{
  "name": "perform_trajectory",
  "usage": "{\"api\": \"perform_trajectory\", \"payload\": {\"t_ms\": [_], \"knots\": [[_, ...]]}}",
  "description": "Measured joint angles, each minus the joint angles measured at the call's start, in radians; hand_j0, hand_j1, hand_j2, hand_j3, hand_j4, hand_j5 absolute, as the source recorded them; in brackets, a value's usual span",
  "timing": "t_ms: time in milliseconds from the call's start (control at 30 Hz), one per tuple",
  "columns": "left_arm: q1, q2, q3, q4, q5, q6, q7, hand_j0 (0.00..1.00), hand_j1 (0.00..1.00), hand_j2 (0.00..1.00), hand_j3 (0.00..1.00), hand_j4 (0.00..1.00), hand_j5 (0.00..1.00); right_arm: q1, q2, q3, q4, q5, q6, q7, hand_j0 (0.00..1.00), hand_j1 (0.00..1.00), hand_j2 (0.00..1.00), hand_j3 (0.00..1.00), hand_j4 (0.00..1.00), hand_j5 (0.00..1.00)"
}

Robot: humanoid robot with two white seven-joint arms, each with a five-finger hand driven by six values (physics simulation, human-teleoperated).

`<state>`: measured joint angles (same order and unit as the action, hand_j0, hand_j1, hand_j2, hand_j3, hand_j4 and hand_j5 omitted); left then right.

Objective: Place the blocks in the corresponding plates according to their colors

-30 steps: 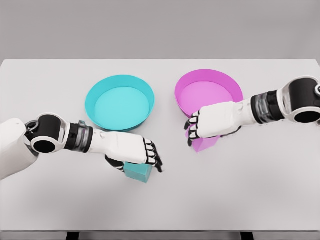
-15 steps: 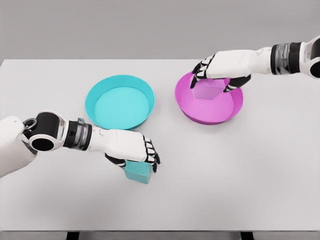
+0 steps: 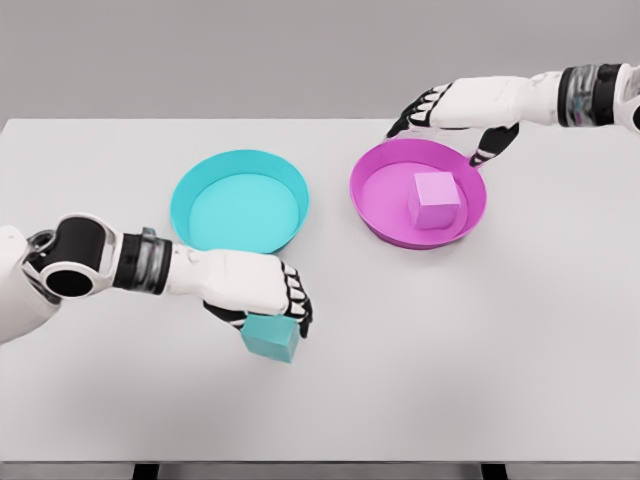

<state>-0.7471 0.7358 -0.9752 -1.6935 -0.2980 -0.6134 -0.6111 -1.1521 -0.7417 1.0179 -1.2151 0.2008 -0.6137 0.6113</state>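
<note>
A cyan block (image 3: 271, 338) is held just above the white table (image 3: 480, 340) in front of the cyan plate (image 3: 240, 205). My left hand (image 3: 262, 310) is curled over the block's top, fingers down its sides. The magenta block (image 3: 436, 199) lies inside the magenta plate (image 3: 418, 192), right of its centre. My right hand (image 3: 455, 122) hovers above the plate's far rim with fingers spread and nothing in them.
The two plates stand side by side at mid-table with a gap between them. The table's far edge runs just behind my right hand.
My right hand carried the magenta block over the magenta plate, let it go inside and rose away open. My left hand closed more tightly on the cyan block.
</note>
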Motion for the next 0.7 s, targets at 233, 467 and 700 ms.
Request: {"api": "perform_trajectory", "payload": {"t_ms": [233,467,700], "knots": [[0.002,0.009,0.032,-0.003,0.023,0.0,0.0,0.64,0.64,0.64,0.64,0.64,0.64,0.043,-0.171,-0.084,0.013,-0.093,0.0,0.0,1.0,1.0,1.0,1.0,1.0,1.0],[0.006,0.009,0.086,0.003,0.046,0.0,0.0,0.64,0.64,0.64,0.64,0.64,0.64,0.064,-0.187,-0.094,0.015,-0.101,0.0,0.0,1.0,1.0,1.0,1.0,1.0,1.0],[-0.002,0.007,0.116,0.048,0.07,0.0,0.0,0.64,0.64,0.64,0.64,0.64,0.64,0.064,-0.18,-0.092,0.014,-0.095,0.0,0.0,1.0,1.0,1.0,1.0,1.0,1.0]]}}
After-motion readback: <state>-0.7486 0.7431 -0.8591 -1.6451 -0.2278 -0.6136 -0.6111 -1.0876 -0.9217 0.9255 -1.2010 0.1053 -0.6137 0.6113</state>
